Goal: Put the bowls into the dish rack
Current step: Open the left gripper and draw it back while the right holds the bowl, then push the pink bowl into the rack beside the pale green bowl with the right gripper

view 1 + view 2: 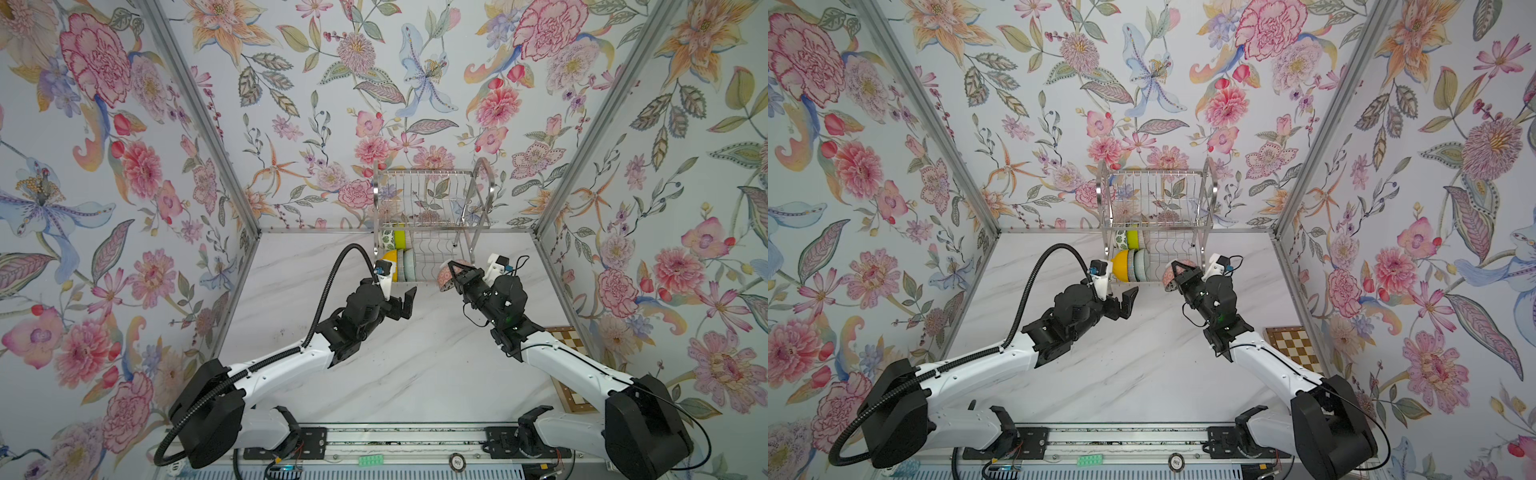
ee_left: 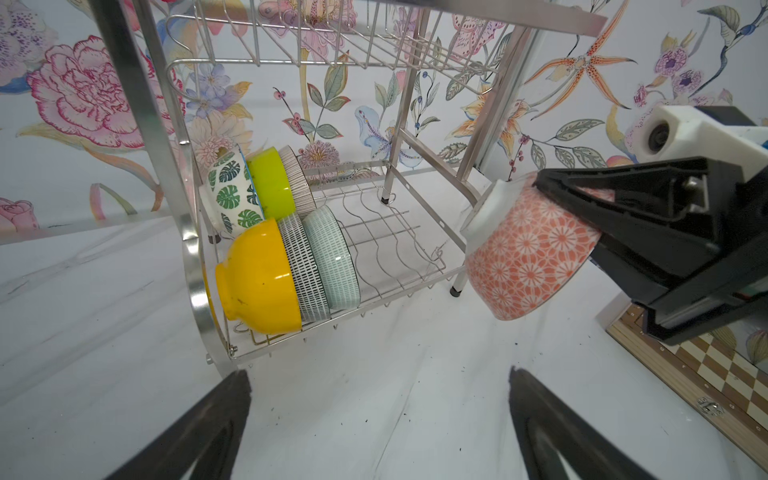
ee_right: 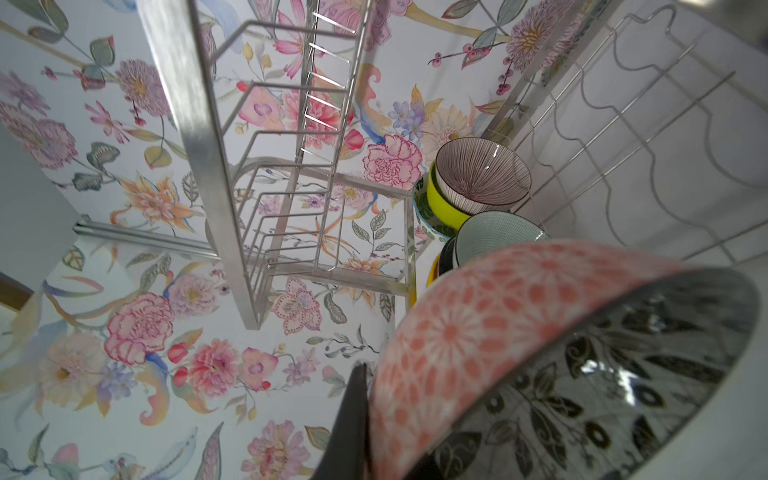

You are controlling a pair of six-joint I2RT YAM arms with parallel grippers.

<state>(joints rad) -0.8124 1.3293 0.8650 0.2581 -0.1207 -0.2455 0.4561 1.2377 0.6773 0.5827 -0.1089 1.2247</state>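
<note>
The silver wire dish rack stands at the back of the table. Its lower tier holds several bowls on edge: orange-yellow, black-white speckled and pale celadon in front, green-leaf, lime green and a striped one behind. My right gripper is shut on the rim of an orange-patterned bowl with a dark flower inside, held in the air at the rack's front right. My left gripper is open and empty, just in front of the rack.
A wooden chessboard lies at the right edge of the white marble table. Floral walls close in the back and both sides. The rack's upper tier is bare wire.
</note>
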